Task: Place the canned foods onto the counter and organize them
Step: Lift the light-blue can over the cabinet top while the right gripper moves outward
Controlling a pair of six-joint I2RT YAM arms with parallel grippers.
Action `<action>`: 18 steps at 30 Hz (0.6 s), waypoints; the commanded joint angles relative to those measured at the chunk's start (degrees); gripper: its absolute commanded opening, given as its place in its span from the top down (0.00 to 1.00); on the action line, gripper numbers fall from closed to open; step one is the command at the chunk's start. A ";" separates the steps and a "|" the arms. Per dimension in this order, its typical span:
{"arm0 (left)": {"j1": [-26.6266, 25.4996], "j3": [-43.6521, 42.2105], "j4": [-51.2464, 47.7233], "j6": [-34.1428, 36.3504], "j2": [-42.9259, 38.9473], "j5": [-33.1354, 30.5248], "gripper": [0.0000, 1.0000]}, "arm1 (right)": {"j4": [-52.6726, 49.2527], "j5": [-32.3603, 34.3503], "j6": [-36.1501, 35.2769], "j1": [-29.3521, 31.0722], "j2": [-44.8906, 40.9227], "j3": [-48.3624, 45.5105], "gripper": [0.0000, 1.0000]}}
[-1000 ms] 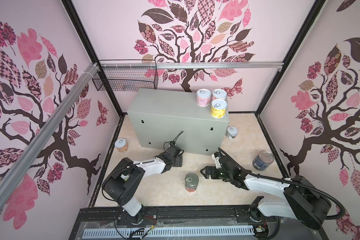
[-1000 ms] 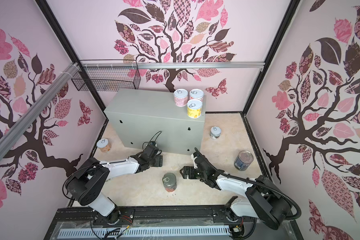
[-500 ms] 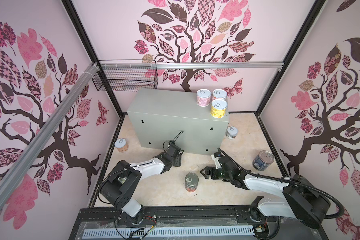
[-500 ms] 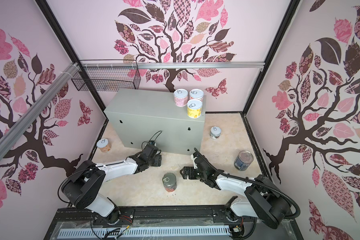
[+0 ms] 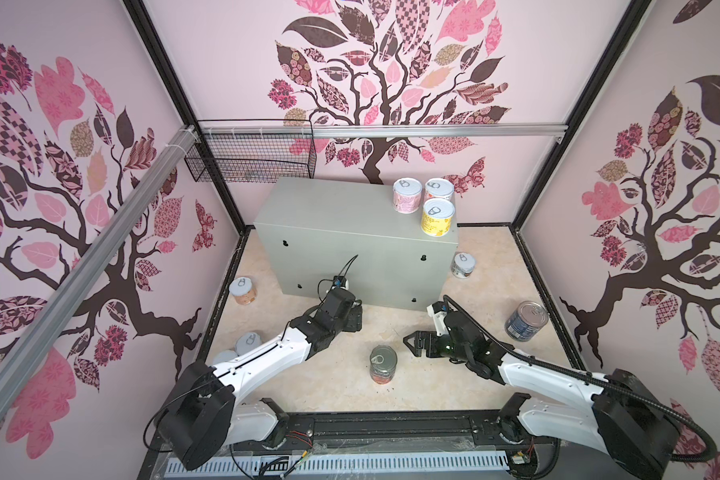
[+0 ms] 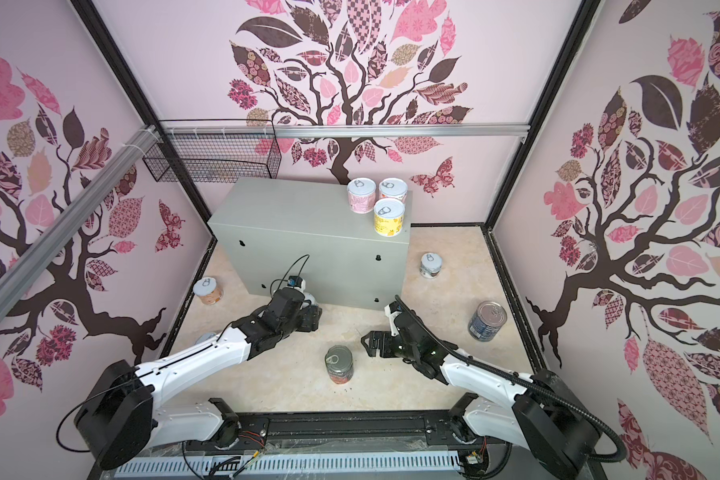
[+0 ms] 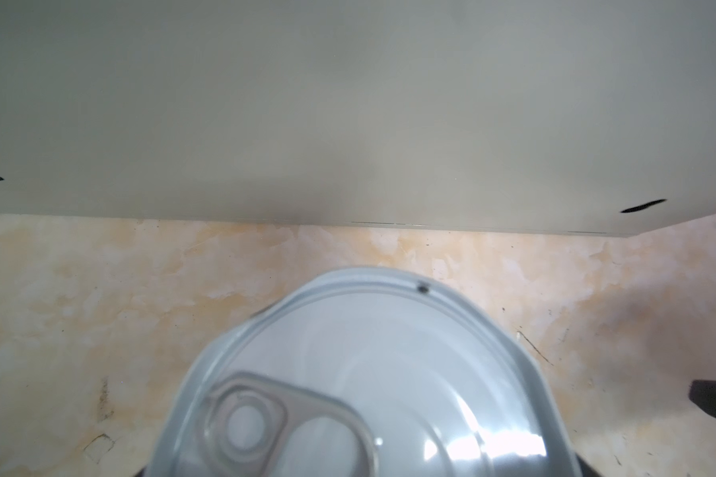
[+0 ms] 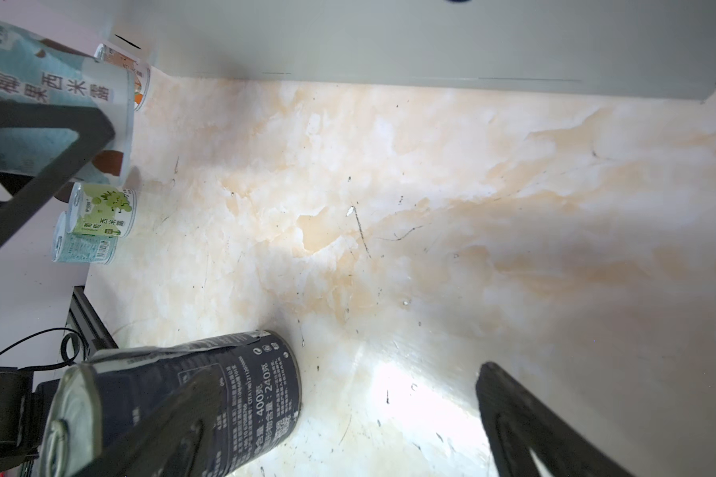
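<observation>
— Where is the left tool (image 6: 309, 309)?

— A little above the floor (image 5: 329, 386), just in front of the grey counter (image 5: 329, 216). A short pale blue can (image 7: 368, 392) stands upright between its jaws, pull-tab up.

— Gripped?

— Yes. The jaws are about three-quarters open around the can. In the right wrist view one black finger (image 8: 38, 165) lies across the blue label.

— And the right tool (image 5: 410, 340)?

— Wide open and holding nothing. It hangs low over the floor, with its tips pointing at the tall can (image 5: 382, 365) that stands upright mid-floor. The two are near each other but apart.

— What is already on the counter?

— Three short cans, bunched at its right end: a pink one (image 5: 407, 195), another (image 5: 438, 190) beside it, and a yellow one (image 5: 437, 218) in front of them at the edge.

— The rest?

— All on the floor: a short can (image 5: 463, 266) by the counter's right side, a tall dark blue can (image 5: 526, 321) near the right wall, an orange-labelled can (image 5: 243, 291) by the left wall, and a green can (image 8: 104, 210) with a pale teal can (image 8: 83, 247) beside it, beyond the left arm.
</observation>
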 commanded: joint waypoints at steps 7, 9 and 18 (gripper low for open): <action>-0.99 2.39 -8.23 -0.04 -13.51 1.85 0.50 | -6.75 1.65 1.10 0.27 -7.99 1.38 0.00; -1.14 3.82 -10.59 0.63 -14.94 2.48 0.50 | -8.17 2.25 1.12 0.26 -9.82 1.76 0.00; -1.76 13.12 -19.69 6.09 -16.85 2.07 0.49 | -12.83 5.61 1.29 0.26 -18.13 3.47 0.00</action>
